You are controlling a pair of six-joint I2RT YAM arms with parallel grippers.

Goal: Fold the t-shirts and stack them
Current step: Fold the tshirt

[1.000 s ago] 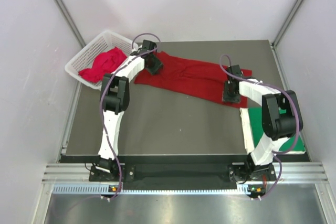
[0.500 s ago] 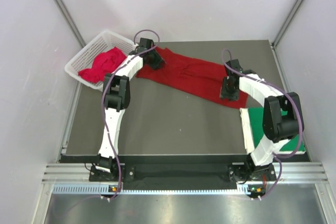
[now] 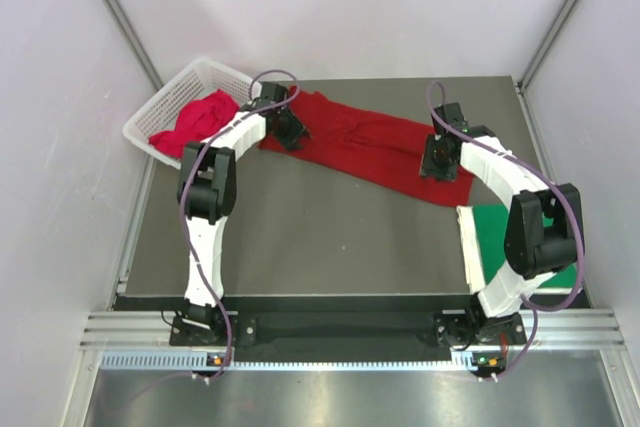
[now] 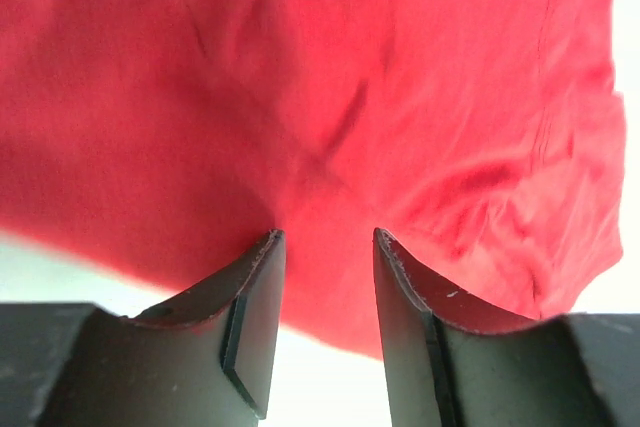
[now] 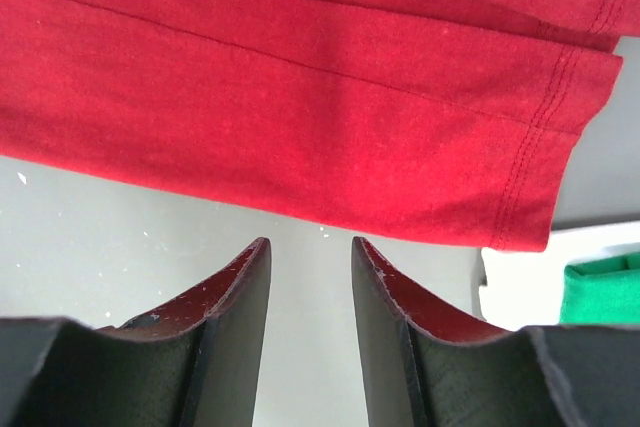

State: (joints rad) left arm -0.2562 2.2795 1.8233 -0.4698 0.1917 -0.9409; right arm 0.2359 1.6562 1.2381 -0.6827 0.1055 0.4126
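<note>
At far left a pinkish red t-shirt (image 3: 197, 119) lies heaped in the white basket (image 3: 160, 102). My left claw (image 4: 325, 235) stands half parted at the left end of the dark red t-shirt (image 3: 365, 145), whose creased edge shows in the gap. That shirt stretches in a long band across the far bench (image 3: 320, 227). My right claw (image 5: 310, 242), narrowly parted and gripping nothing, sits just short of its stitched hem. The green t-shirt (image 3: 508, 232) lies flat at the right edge.
</note>
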